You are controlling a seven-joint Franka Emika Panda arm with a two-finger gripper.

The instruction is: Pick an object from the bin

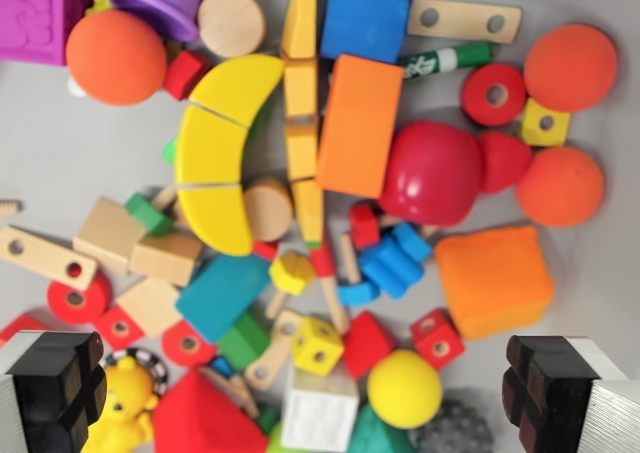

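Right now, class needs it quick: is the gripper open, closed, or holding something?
Gripper: open, its two black fingertips wide apart above the toys, holding nothing.

No text, number or brand is being shown clearly enough to be read anywhere in the wrist view. White lettering is being carried on the barrel of a green marker (447, 61) lying near the far edge of the bin (60, 153), but it is being blurred beyond reading. Raised relief shapes are being shown on the face of a magenta block (35, 13) in the bin's far corner at the wrist view's left, and faint embossed marks on a white cube (318, 409) at the near edge; neither is being made out as letters or digits.
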